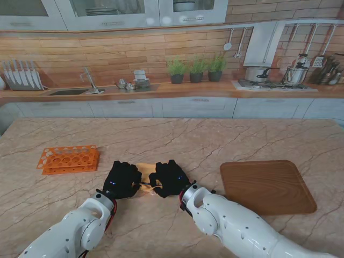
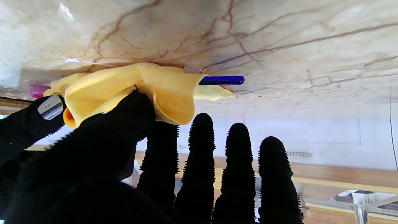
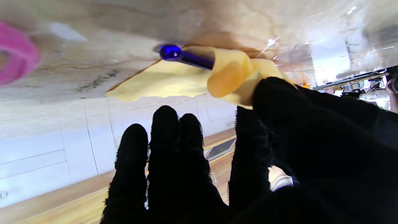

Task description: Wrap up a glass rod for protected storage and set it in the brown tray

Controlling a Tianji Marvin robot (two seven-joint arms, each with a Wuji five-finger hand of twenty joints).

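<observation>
Mid-wrap: both hands fold the yellow cloth [image 2: 136,84] over the glass rod [image 2: 221,80] on the worktop [image 1: 177,140].
The left hand [image 1: 121,179] and right hand [image 1: 170,178] each pinch a cloth edge between thumb and forefinger, the other fingers [image 2: 200,149] spread; next, probably, rolling it shut for the brown tray [image 1: 266,186].

stand overhead, wrists close, sharing cloth [image 2: 136,84]

Bright, even light fills all views, with white glare streaks on the marble table [image 2: 279,37] and soft blur across the right wrist view.
</observation>
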